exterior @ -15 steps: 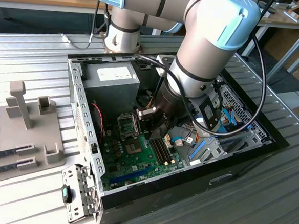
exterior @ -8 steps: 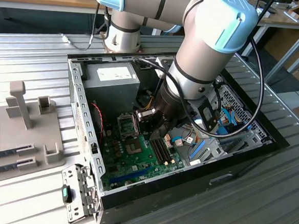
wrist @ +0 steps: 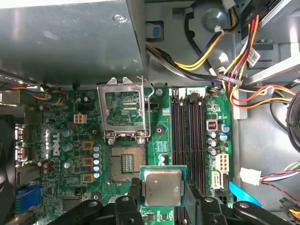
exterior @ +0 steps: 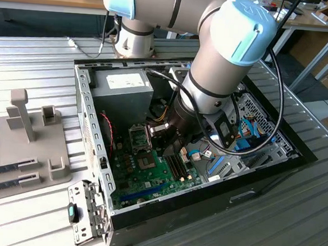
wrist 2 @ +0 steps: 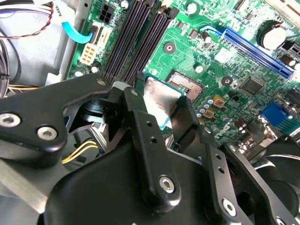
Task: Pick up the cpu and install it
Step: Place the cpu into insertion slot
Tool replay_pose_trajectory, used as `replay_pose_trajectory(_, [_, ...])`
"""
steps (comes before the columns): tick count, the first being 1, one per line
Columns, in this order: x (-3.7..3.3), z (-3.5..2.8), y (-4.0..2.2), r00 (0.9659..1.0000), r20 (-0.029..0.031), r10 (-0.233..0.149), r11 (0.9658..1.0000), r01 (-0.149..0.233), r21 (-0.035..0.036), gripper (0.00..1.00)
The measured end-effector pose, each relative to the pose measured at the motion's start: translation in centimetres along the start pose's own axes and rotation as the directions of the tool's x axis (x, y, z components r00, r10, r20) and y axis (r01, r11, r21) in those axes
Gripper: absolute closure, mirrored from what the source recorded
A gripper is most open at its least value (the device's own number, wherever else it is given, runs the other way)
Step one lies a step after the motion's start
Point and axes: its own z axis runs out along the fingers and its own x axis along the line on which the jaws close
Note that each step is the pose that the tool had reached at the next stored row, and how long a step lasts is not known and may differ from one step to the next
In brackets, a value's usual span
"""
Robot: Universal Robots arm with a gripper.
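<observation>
Ribbed metal table point(exterior: 38, 63) with open computer case point(exterior: 203, 210), grey fixture point(exterior: 16, 141)

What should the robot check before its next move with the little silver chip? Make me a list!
1. cpu gripped by the gripper: ok, a finger on each side.
2. Socket frame swung open: ok.
3. Socket free of anything inside: ok.
4. cpu centred over the socket: not ok, it sits off to one side, nearer the memory slots.
5. cpu level in the gripper: cannot tell.
6. Cables away from the socket: ok.
</observation>
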Motion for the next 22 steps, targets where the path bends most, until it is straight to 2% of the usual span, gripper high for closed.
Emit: replay_pose_trajectory(22, [-0.06, 1.50, -0.06, 1.0000, -0.0001, 0.000, 1.0000, 0.000, 0.0001, 0.53])
